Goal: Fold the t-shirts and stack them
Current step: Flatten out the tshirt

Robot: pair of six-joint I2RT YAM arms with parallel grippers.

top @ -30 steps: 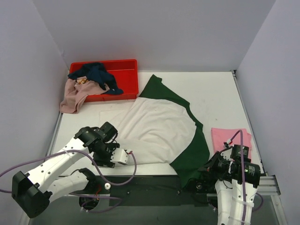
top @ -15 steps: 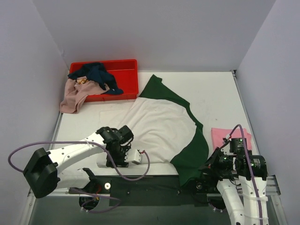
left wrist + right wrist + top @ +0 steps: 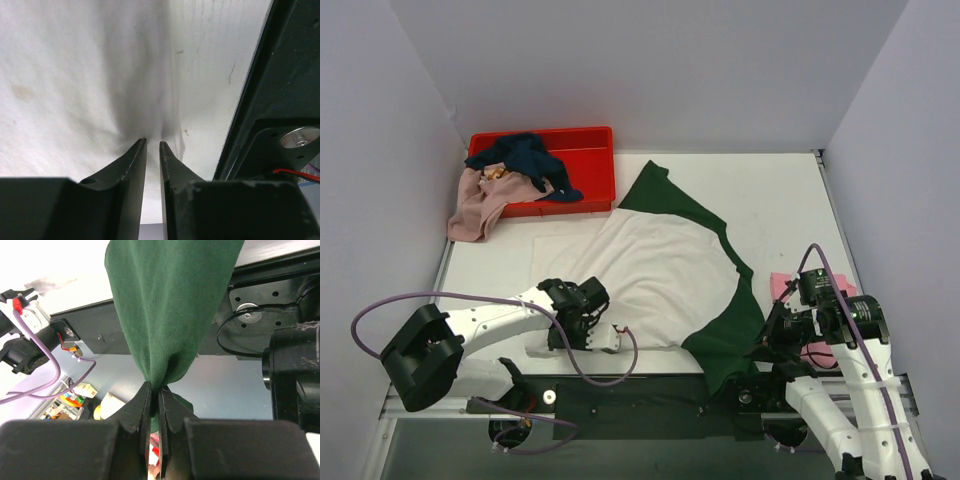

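Right hand pinches t-shirt — long axis left-right.

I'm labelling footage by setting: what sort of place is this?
Probably a robotics lab cell: plain grey partition walls, two arms bolted to a white table, a red crate beside a spread white and green tee.

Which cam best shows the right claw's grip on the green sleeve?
Right wrist: the right claw is shut on the bunched green sleeve, close up. Top external shows the whole sleeve, but the pinch is too small to judge. Left wrist shows only white cloth.
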